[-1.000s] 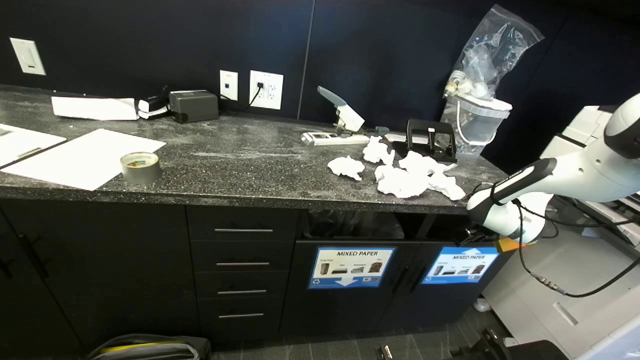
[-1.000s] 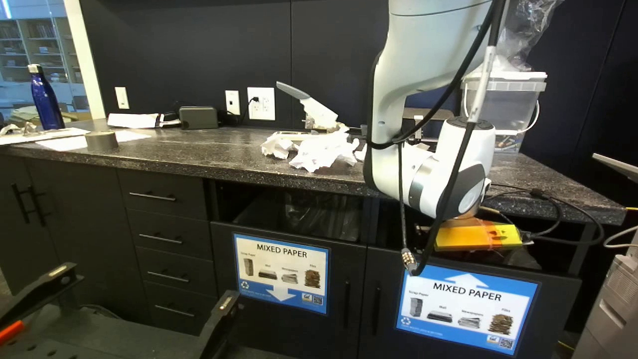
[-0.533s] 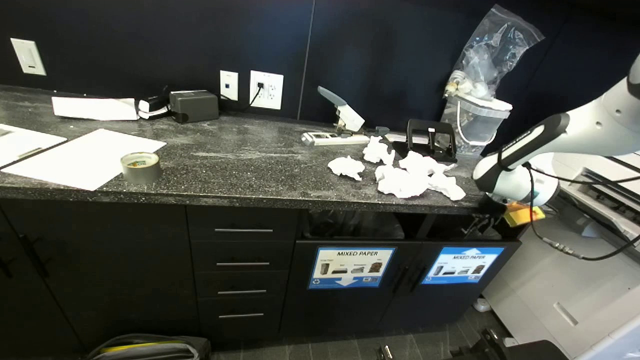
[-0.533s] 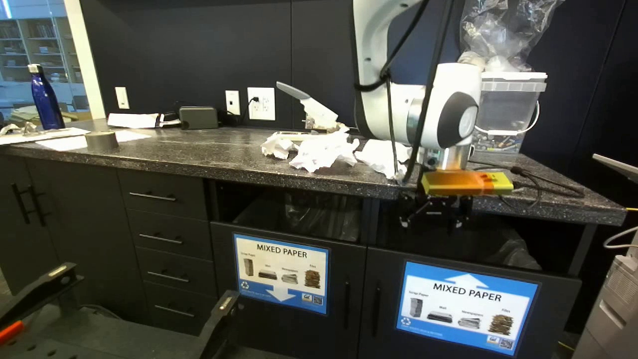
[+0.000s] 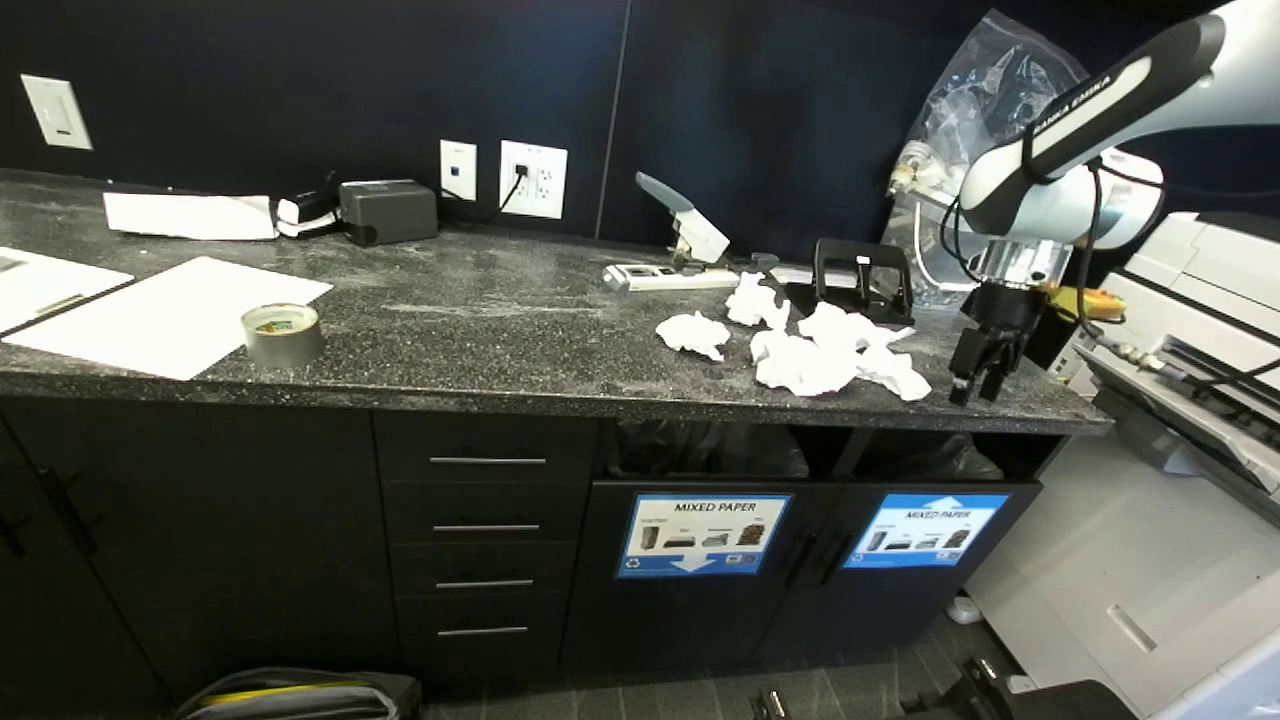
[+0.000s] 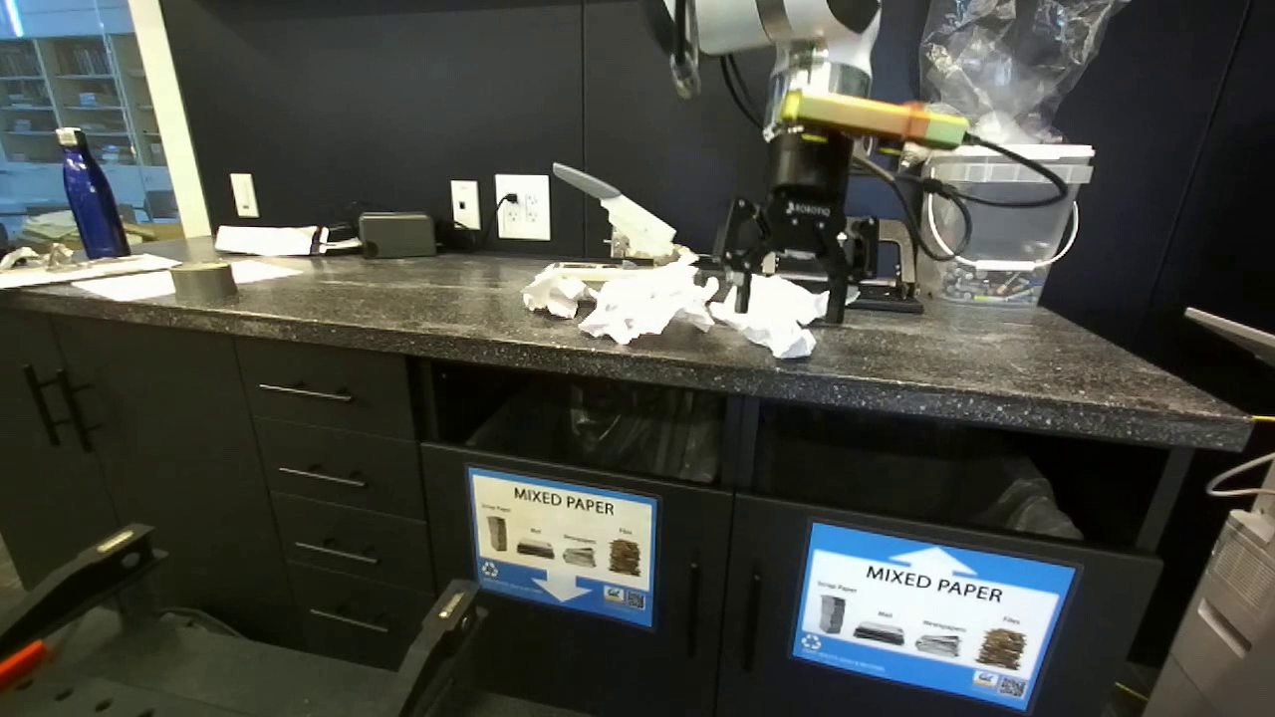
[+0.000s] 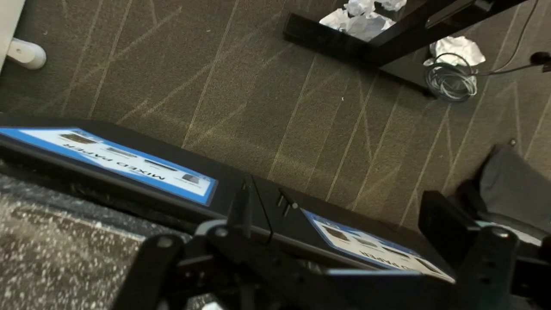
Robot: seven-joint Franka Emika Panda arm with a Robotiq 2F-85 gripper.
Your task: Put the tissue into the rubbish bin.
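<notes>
In an exterior view, the claw (image 6: 789,307), spread wide, hangs right of centre over the counter (image 6: 428,299). Crumpled tissues (image 6: 647,299) lie on that counter around mid-frame, the nearest partly hidden behind the claw. At lower right, the rubbish bin (image 6: 946,535) carries a blue sign (image 6: 936,612); a blue bottle (image 6: 93,204) stands at far left.

Speckled counter (image 5: 520,345) bears crumpled tissues (image 5: 800,362), stapler (image 5: 696,236), tape roll (image 5: 283,345).

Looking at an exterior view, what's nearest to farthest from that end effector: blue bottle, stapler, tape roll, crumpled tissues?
1. Crumpled tissues: beside the end effector
2. Stapler: left, further back
3. Tape roll: far left
4. Blue bottle: farthest left
</notes>
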